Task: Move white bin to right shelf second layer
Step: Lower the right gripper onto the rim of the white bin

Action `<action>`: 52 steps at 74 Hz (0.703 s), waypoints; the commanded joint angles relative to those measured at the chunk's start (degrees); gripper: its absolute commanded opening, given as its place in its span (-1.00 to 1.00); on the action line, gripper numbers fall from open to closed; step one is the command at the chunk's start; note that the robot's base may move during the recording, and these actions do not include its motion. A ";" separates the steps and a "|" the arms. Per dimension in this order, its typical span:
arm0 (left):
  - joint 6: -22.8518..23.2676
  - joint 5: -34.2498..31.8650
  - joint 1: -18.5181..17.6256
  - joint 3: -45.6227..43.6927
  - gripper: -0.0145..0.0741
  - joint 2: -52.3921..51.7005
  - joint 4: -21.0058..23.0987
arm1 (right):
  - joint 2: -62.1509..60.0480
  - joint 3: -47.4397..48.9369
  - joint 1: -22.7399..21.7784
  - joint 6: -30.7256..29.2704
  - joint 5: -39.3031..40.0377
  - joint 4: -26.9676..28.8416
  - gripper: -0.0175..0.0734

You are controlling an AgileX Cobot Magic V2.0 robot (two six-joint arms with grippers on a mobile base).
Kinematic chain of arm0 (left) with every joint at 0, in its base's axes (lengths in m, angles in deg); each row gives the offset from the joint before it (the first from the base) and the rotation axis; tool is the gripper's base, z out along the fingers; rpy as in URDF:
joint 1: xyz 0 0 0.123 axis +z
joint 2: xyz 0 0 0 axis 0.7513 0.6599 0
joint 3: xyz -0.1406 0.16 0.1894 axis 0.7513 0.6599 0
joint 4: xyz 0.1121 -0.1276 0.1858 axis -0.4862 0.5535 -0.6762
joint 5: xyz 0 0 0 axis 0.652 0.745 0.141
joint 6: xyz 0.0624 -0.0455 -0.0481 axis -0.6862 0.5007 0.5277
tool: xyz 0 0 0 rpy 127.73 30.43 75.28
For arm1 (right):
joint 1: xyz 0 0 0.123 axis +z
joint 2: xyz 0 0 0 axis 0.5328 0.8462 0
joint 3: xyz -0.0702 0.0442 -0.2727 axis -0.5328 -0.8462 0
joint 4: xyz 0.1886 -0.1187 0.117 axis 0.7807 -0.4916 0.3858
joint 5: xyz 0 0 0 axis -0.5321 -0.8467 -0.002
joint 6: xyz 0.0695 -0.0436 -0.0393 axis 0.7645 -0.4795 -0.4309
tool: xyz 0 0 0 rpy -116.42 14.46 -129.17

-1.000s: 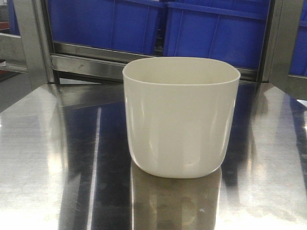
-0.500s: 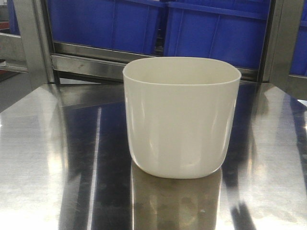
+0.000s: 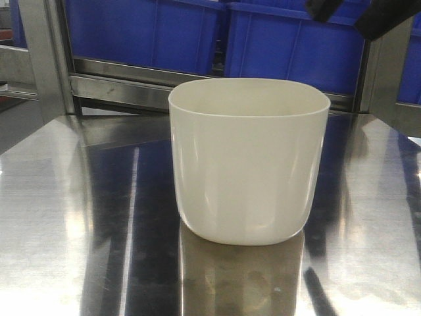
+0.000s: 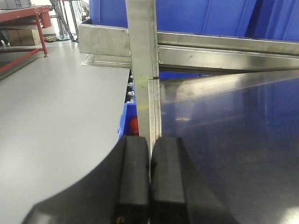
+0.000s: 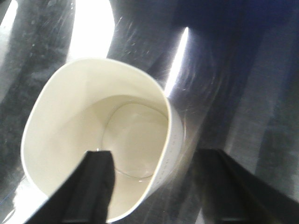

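Since half a second ago my right arm [image 3: 388, 16] has swung into the front view's top right corner. Closest, my left gripper [image 4: 149, 179] is pressed together on nothing, by the steel tabletop's [image 3: 66, 217] left edge. My right gripper [image 5: 154, 156] is spread above the white bin [image 5: 84, 116], one finger over its inside, one outside. It stands upright on the tabletop, with blue crates [image 3: 289, 46] behind. I judge this the reach; next I should lower and pinch the wall.

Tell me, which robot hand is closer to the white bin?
Right. The right gripper hangs above the white bin, open fingers either side of its rim. The left gripper sits shut at the steel table's edge, with no bin in its view.
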 commanded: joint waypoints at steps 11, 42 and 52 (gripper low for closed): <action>0.18 -5.00 -0.26 2.11 -0.48 -0.80 0.00 | -0.07 2.18 3.02 -0.98 2.21 0.79 0.57; 0.18 -5.00 -0.26 2.11 -0.48 -0.80 0.00 | 7.02 2.18 4.42 3.23 2.95 -7.97 0.57; 0.18 -5.00 -0.26 2.11 -0.48 -0.80 0.00 | 9.44 2.18 4.42 3.76 3.05 -10.13 0.57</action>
